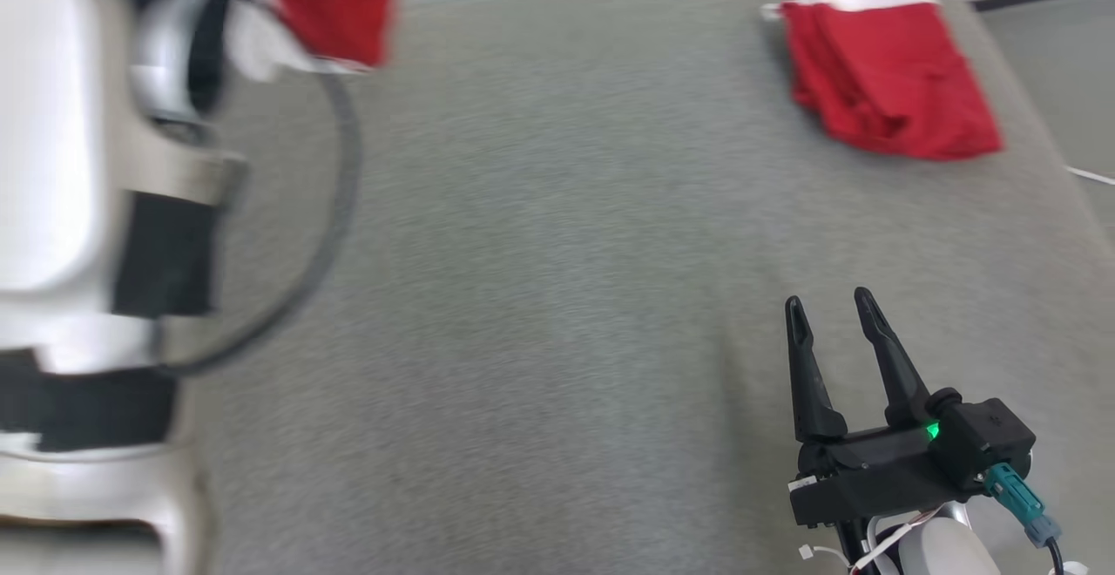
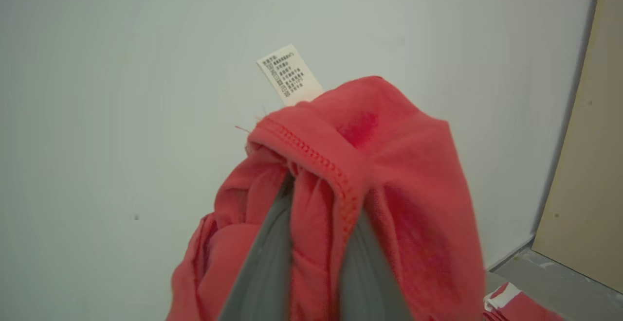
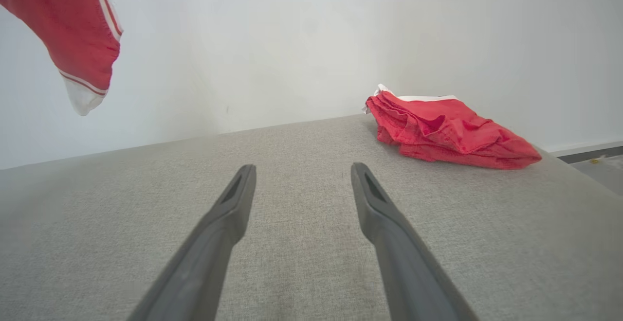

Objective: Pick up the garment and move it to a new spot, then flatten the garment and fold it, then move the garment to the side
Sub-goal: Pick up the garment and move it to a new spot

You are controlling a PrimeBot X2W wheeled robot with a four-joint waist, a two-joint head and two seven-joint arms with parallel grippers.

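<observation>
**Left gripper with red garment, held aloft**

Left gripper point(image 2: 319, 204): two grey fingers nearly together. A fold of the garment point(image 2: 399, 165) is pinched between them, with more cloth bunched around both. A hem with red stitching runs across the pinch, and a white label point(image 2: 289, 75) stands up behind it. The gripper is high above the grey surface point(image 1: 557, 296), judged so that the cloth hangs free for the carry.

Garment: red with white trim, wholly off the surface, hanging from the left gripper at the upper left of the head view. Judged stage: the carry to a new spot; flattening and folding not yet done.

Forearm point(image 1: 61, 165): pale and blurred, close to the head camera. A dark cable point(image 1: 341, 174) loops beside it.

Right gripper point(image 1: 827, 298): fingers spread wide with nothing between them, low over the surface at the lower right. Judged open and near so it can help spread the cloth once laid down.

Second red garment point(image 1: 888, 70): lies at the far right of the surface, roughly folded, with a white band at its far edge. It is well apart from both grippers, judged set aside from the working area.

Views compared: the left wrist view gives the grip, stitching and label against a pale wall point(image 2: 121, 92), whereas in the head view the arm hides the grip. The right wrist view shows the garment's hanging lower end, with a white striped edge, clear of the surface.
</observation>
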